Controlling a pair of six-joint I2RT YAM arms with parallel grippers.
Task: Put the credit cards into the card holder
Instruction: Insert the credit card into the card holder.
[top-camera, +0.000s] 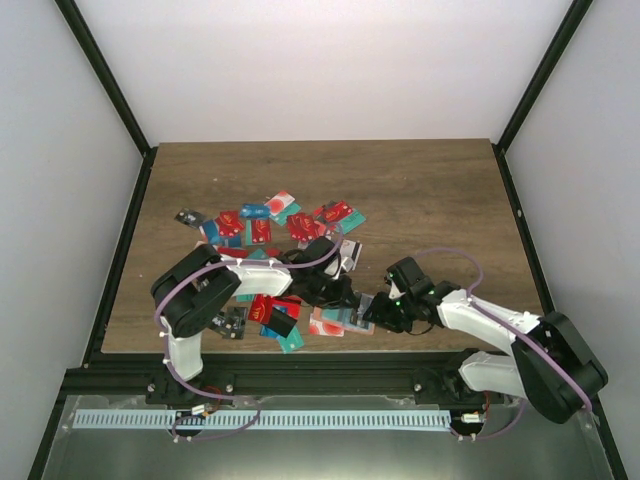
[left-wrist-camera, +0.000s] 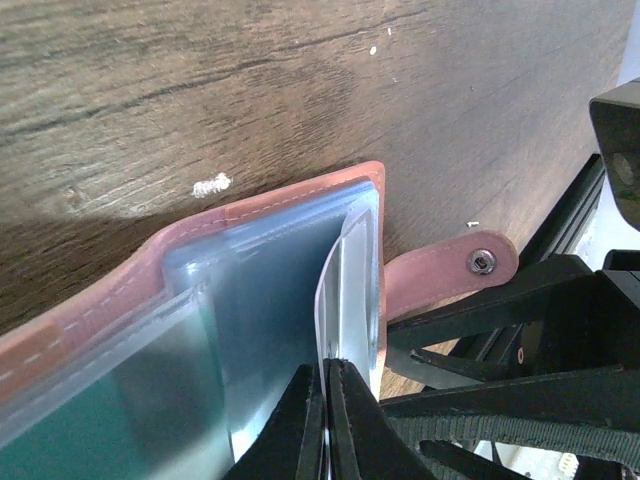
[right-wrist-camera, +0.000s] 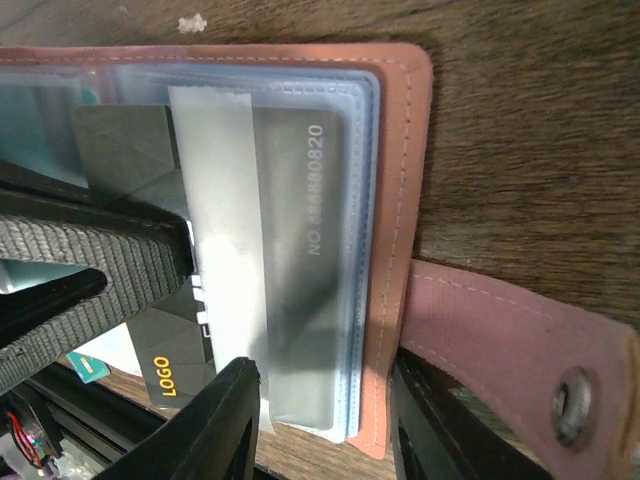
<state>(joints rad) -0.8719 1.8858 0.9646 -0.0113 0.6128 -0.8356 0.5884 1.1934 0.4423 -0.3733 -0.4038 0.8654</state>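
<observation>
Nearest the arms, at the lower centre of the overhead view, the card holder (right-wrist-camera: 405, 200) lay open on the wooden table (top-camera: 440, 190), just above its near edge, with both grippers meeting over it. The left gripper (left-wrist-camera: 325, 420) had its fingers pressed together on one clear plastic sleeve (left-wrist-camera: 345, 290) of the holder, holding that leaf upright from the rest. The right gripper (right-wrist-camera: 320, 440) sat to the lower right. Its fingers stood apart, astride the holder's bottom edge in its own wrist view, and no grip on anything could be made out. Between them a dark card (right-wrist-camera: 300, 330), printed with a number and the word LOGO, lay partly inside a sleeve with a pale strip across it. The holder's strap (right-wrist-camera: 500, 340), with its metal snap, stuck out to the right of that frame. Some credit cards (top-camera: 265, 225) lay at the lower left beside the left arm (top-camera: 195, 290). Farther off, toward the middle of the table, many more lay scattered in red, teal, blue and black, some overlapping.
</observation>
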